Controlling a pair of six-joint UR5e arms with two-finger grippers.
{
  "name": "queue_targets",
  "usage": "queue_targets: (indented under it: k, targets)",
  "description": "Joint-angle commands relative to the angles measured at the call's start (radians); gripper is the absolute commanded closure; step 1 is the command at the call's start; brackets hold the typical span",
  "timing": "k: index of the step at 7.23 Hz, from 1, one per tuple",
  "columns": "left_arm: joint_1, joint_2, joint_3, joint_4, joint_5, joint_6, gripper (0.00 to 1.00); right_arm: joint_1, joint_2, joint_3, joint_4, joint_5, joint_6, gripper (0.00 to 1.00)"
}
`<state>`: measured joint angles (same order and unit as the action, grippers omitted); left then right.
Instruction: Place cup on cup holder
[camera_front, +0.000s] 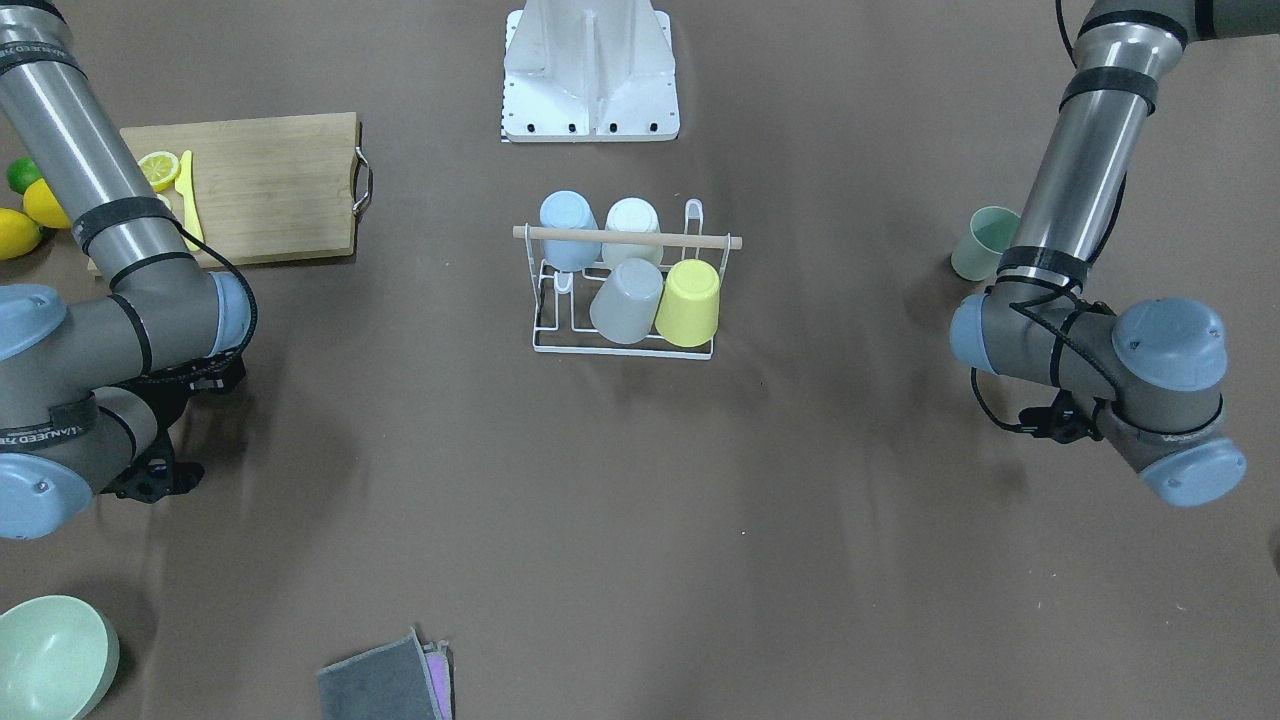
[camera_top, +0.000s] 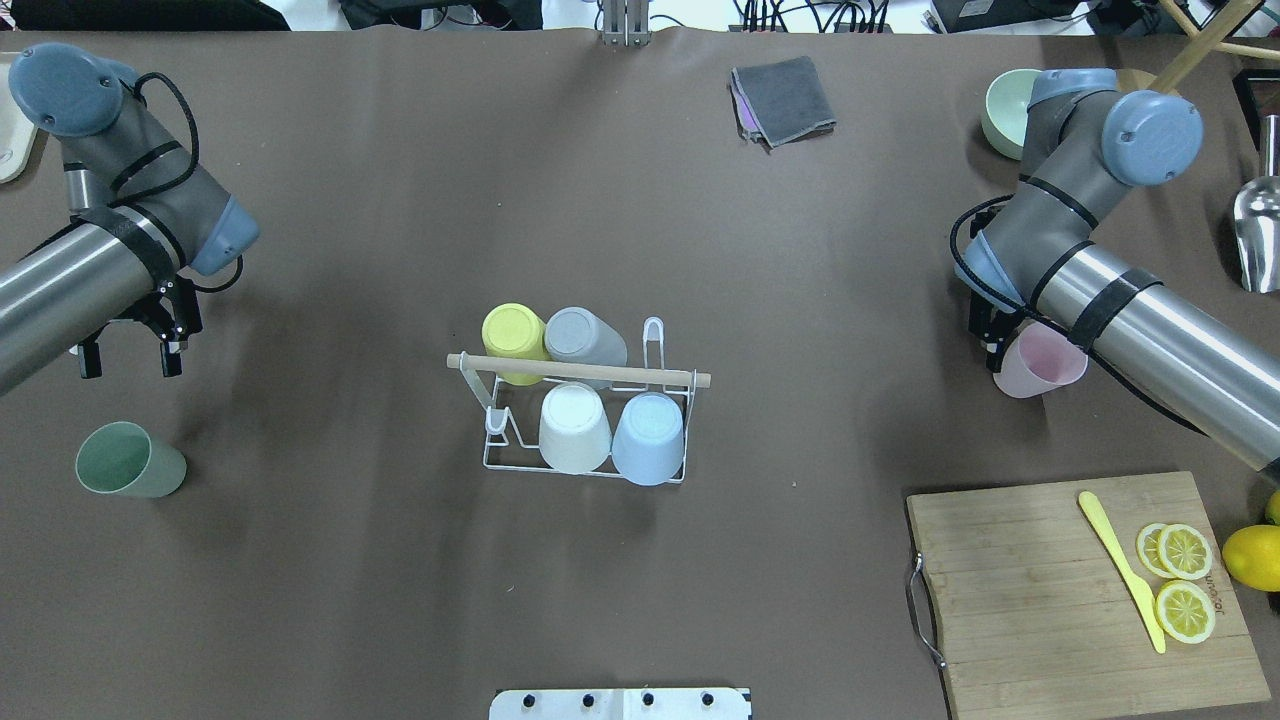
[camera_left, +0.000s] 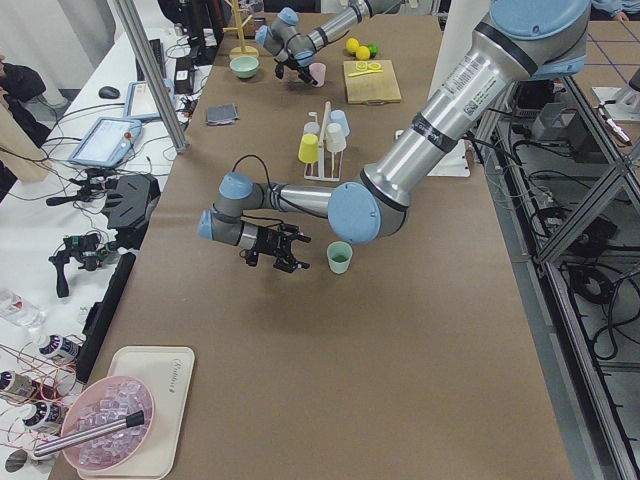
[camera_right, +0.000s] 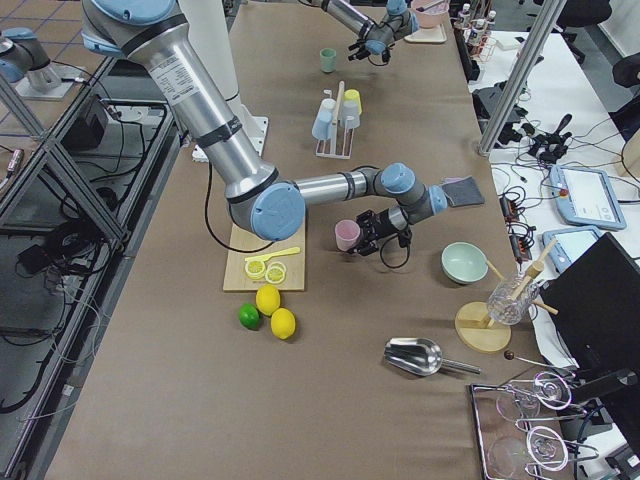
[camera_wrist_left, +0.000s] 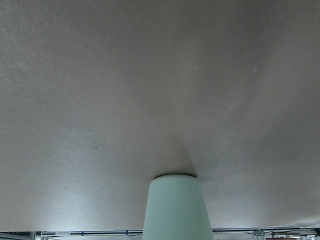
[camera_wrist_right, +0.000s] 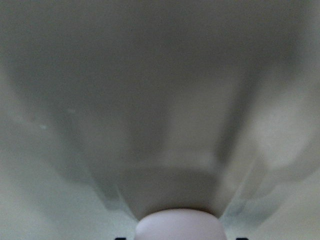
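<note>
Two cups stand off the cup holder (camera_top: 580, 371) mid-table: the pink cup (camera_top: 1045, 362) sits at your right gripper (camera_right: 372, 233), grip impossible to tell; the left gripper (camera_top: 130, 360) hangs open, empty, near the green cup (camera_top: 130, 460). Lift clear, invert, lower squarely over a bare prong (camera_top: 496, 418)

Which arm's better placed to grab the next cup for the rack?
Right: the right gripper sits at the pink cup; the left gripper hangs open, near the green cup.
</note>
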<state>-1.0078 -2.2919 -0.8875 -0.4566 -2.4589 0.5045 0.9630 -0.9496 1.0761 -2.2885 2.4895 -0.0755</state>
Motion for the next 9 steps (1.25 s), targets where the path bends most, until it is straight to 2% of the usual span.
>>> queue_targets:
  k: [1,3,6,8,9]
  targets:
    - [0.032,0.006,0.002,0.026,0.000,0.014,0.03,-0.003,0.003,-0.002,-0.022,0.019,-0.001,0.45]
    - [0.047,0.025,0.001,0.032,0.000,0.026,0.03,-0.003,0.006,-0.001,-0.022,0.032,-0.001,0.68]
    - [0.049,0.029,0.002,0.120,0.000,0.103,0.03,0.069,0.018,0.034,-0.022,0.035,-0.059,0.67]
    - [0.051,0.031,0.002,0.127,0.000,0.103,0.03,0.126,0.017,0.103,-0.016,0.035,-0.101,0.67]
    - [0.051,0.031,0.004,0.125,-0.005,0.104,0.03,0.132,0.009,0.129,-0.008,0.067,-0.159,0.67]
